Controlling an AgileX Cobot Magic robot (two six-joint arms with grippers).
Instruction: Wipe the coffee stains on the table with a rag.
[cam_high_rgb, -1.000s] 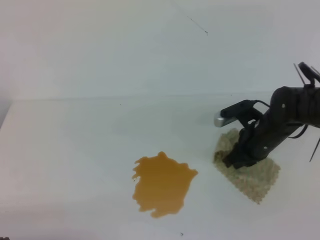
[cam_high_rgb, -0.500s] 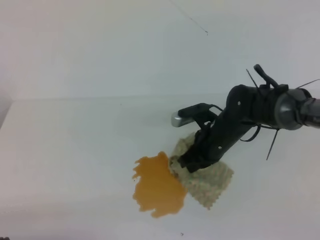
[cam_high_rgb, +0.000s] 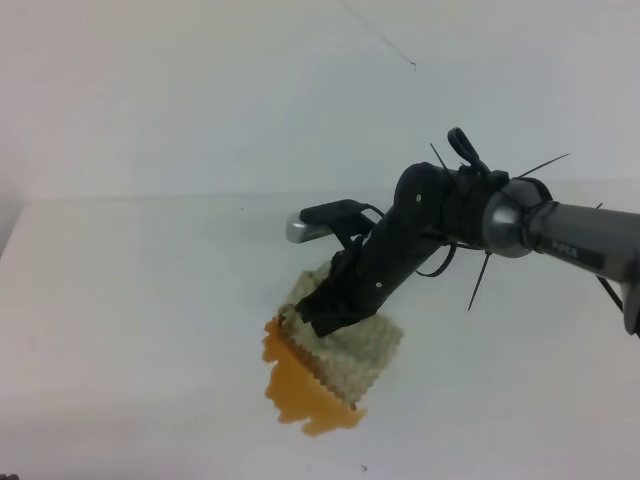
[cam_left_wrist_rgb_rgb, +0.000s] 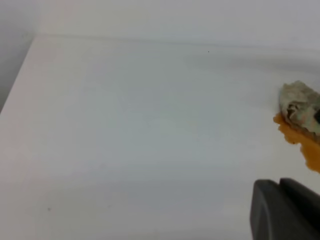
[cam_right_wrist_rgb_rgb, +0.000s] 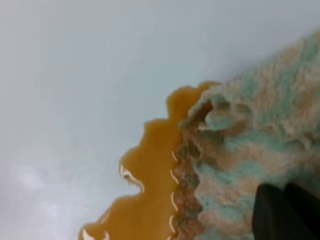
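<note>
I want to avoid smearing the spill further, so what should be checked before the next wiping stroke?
1. Right claw shut on rag: ok.
2. Rag lies over the coffee puddle: ok, covers its right part.
3. Puddle fully wiped: not ok, orange liquid shows left of the rag and below it.
4. Rag edge soaking up liquid: ok, edge looks wet.
5. Table left of the puddle free for the stroke: ok.
6. Left claw open or shut: cannot tell.

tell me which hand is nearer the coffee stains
Right. The right hand is shut on the rag, pressing it onto the coffee stains. The left hand sits off to the side, apart from the puddle.
</note>
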